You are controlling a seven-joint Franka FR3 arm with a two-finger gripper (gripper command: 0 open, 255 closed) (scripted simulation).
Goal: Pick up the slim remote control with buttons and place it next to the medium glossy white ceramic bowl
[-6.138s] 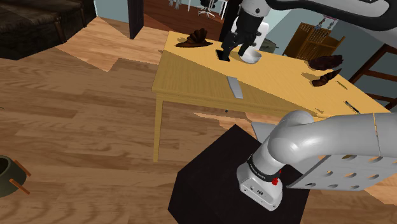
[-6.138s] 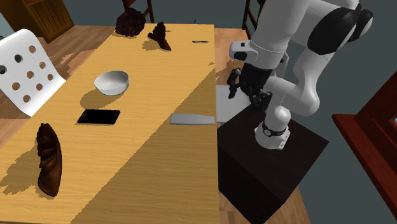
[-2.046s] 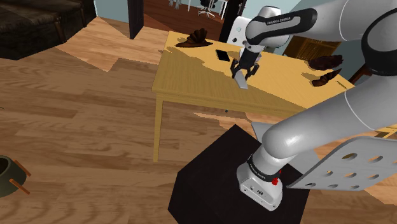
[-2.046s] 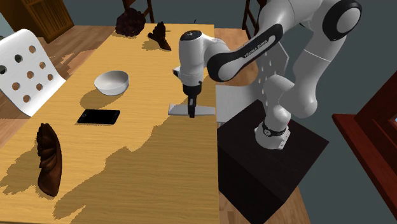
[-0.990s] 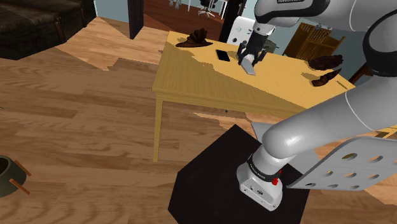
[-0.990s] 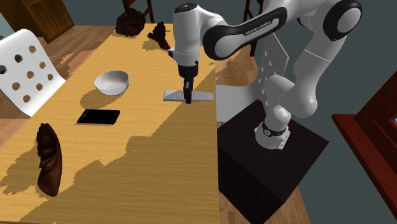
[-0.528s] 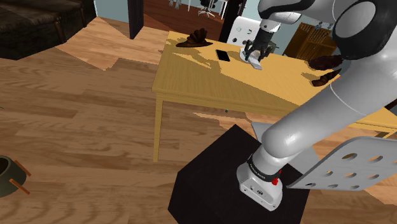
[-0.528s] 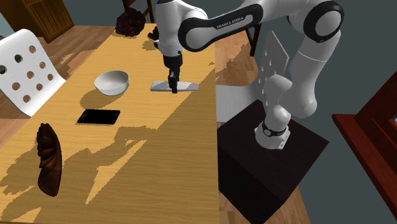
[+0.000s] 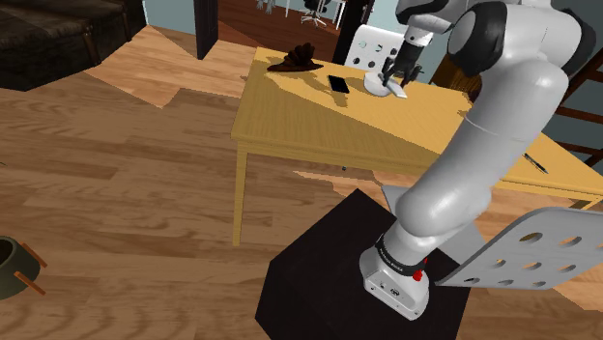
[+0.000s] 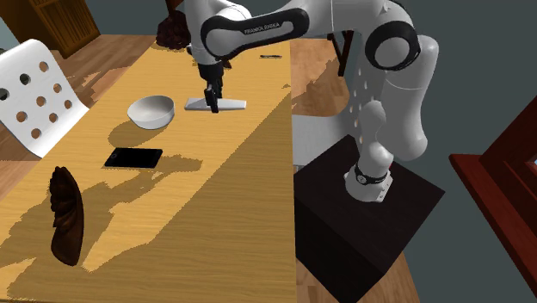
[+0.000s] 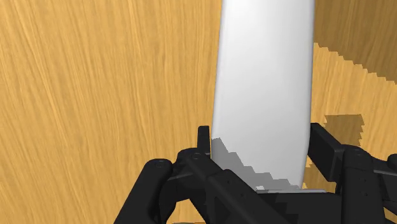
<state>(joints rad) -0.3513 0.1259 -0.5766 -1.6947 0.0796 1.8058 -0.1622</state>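
Remote control (image 11: 264, 89) (plain grey) sits clasped between the two black fingers (image 11: 326, 151).

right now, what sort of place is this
Probably a dining or living area in a house: a long wooden table, a white perforated chair drawn up to it, plank flooring, and a dark sofa off to one side.

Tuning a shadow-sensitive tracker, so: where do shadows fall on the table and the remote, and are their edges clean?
Second exterior view: a broad shadow darkens much of the wooden table, its edges stair-stepped rather than smooth. Wrist view: a jagged shadow crosses the slim pale grey remote control near the black gripper clasping it; no glare or blur.
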